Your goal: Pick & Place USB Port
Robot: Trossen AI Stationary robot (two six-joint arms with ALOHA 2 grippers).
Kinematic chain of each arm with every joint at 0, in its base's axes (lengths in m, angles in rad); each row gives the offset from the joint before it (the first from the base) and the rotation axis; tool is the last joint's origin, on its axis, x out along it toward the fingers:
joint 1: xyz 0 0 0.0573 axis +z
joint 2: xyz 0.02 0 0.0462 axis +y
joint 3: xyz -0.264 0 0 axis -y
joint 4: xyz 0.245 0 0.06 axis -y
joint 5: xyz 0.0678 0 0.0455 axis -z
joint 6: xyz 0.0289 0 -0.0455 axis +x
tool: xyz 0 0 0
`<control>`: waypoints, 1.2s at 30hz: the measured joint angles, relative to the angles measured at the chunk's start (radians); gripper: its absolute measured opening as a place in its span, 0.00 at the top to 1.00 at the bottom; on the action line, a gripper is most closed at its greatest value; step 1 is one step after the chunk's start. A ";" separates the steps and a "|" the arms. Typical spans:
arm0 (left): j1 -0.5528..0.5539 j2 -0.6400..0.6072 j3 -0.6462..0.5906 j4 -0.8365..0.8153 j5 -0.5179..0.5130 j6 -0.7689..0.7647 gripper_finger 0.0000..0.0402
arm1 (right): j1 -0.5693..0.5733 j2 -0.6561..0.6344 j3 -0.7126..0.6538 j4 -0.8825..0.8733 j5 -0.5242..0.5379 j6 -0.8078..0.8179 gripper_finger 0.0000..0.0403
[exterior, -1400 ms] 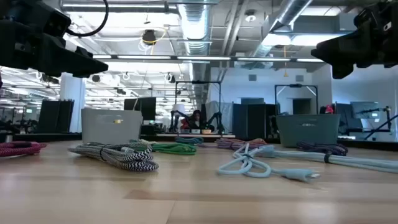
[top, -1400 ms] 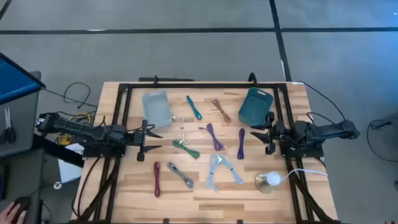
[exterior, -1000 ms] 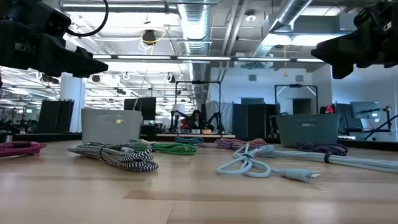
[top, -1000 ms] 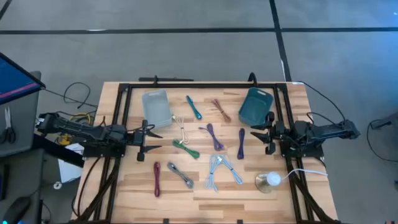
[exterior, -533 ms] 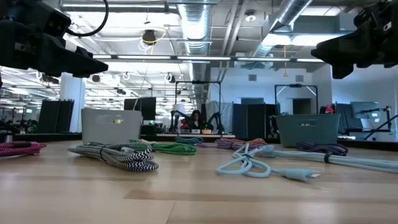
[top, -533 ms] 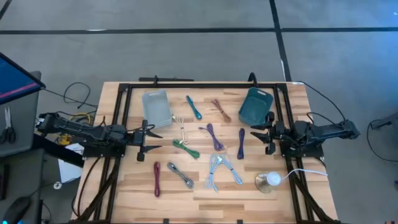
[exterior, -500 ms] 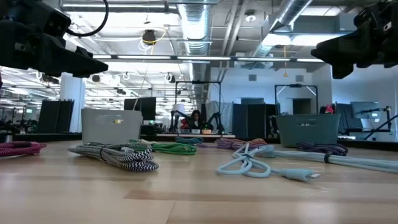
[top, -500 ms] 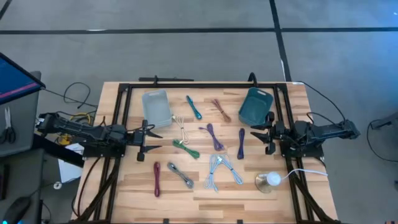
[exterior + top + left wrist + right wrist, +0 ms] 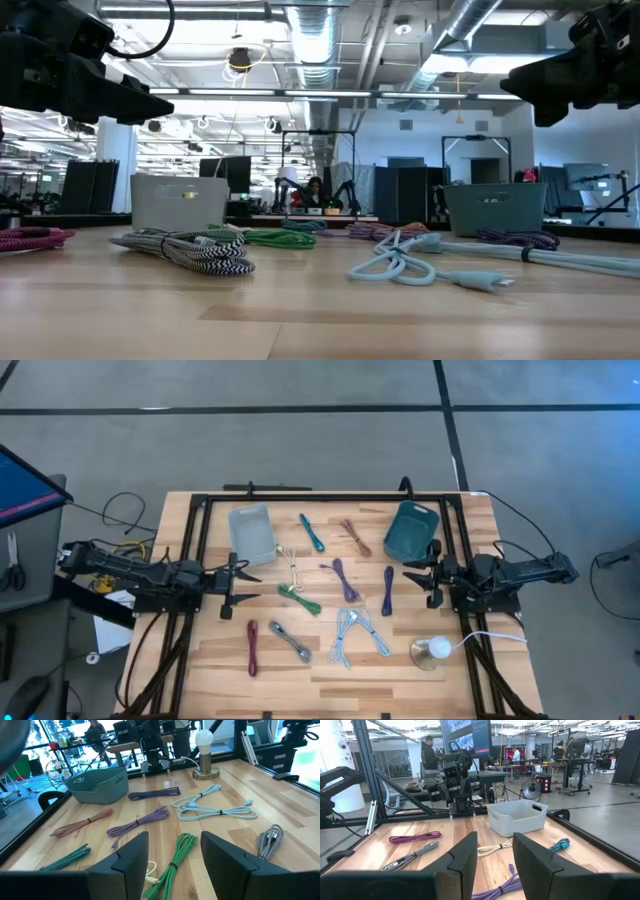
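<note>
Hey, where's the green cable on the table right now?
In the high view the green cable lies left of center, just ahead of the left gripper, below the cream cable.

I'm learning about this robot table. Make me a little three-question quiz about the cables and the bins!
1. True or false: the green cable lies inside the white bin.
2. Which bin stands nearer the right hand? A) the white bin B) the teal bin
3. Fill in: the lamp stands at the table's near edge, to the right of the light ____ cable.

Key: 1. False, it lies on the table beside the left hand. 2. B. 3. blue.
</note>
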 joint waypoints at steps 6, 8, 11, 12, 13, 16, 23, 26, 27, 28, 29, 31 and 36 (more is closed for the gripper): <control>0.000 0.000 0.000 0.000 0.000 0.000 0.55 | 0.000 0.000 0.000 0.000 0.000 0.000 0.71; 0.000 0.000 0.000 0.000 0.000 0.000 0.55 | 0.000 0.000 0.000 0.000 0.000 0.000 0.71; 0.000 0.000 0.000 0.000 0.000 0.000 0.55 | 0.000 0.000 0.000 0.000 0.000 0.000 0.71; 0.000 0.000 0.000 0.000 0.000 0.000 0.55 | 0.000 0.000 0.000 0.000 0.000 0.000 0.71; 0.000 0.000 0.000 0.000 0.000 0.000 0.55 | 0.000 0.000 0.000 0.000 0.000 0.000 0.71; 0.000 0.000 0.000 0.000 0.000 0.000 0.55 | 0.000 0.000 0.004 0.000 0.000 -0.003 0.71; 0.000 0.000 0.000 0.001 0.000 0.000 0.55 | 0.000 -0.001 0.017 -0.001 0.002 -0.032 0.71; 0.000 0.000 0.000 0.001 0.000 0.000 0.55 | 0.000 -0.001 0.018 -0.001 0.002 -0.034 0.71; 0.000 0.000 0.000 0.001 0.000 0.000 0.55 | 0.000 -0.001 0.018 -0.001 0.002 -0.034 0.71; 0.000 0.000 0.000 0.001 0.000 0.000 0.55 | 0.000 -0.001 0.019 0.000 0.002 -0.034 0.71; 0.000 0.000 0.000 0.001 0.000 0.000 0.55 | 0.000 -0.001 0.019 0.000 0.002 -0.034 0.71; 0.000 0.000 0.000 0.001 0.000 0.000 0.55 | 0.000 -0.001 0.020 0.000 0.002 -0.034 0.71; 0.000 0.000 0.000 0.001 0.000 0.000 0.55 | 0.000 -0.001 0.021 0.000 0.002 -0.034 0.71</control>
